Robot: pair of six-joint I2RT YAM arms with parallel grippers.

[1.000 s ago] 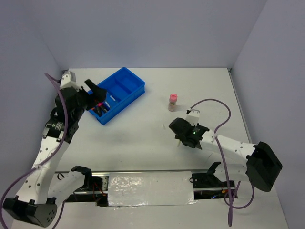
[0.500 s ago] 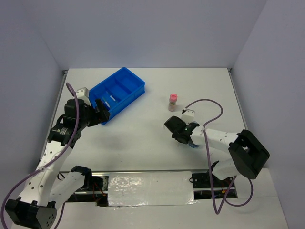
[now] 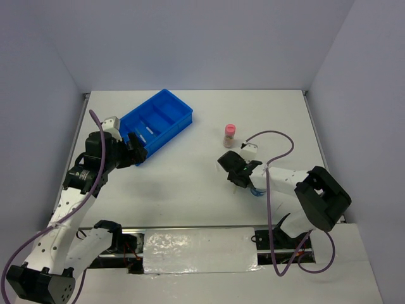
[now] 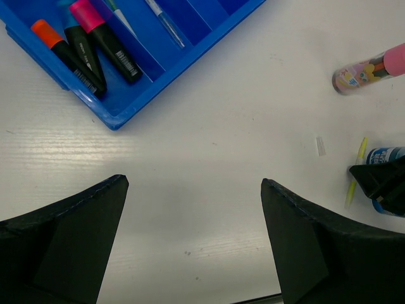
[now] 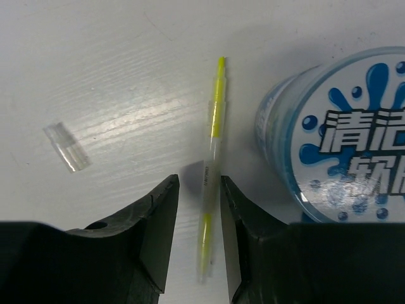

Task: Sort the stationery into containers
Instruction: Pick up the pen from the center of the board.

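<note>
We are straddling the yellow pen [image 5: 212, 139] with our right hand [image 5: 199, 183], fingers narrowly parted at its 9 and 3 o'clock; its long axis is running 12-to-6.

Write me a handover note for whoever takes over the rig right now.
Left gripper: open, empty, hovering just off the blue tray.
Right gripper: narrowly open, straddling the yellow pen lying on the table; not visibly clamped.
Done: highlighters and a thin pen are in the tray.
Left: yellow pen, blue-white disc beside it, pink-capped bottle standing farther out. A small clear cap lies near the pen.
</note>
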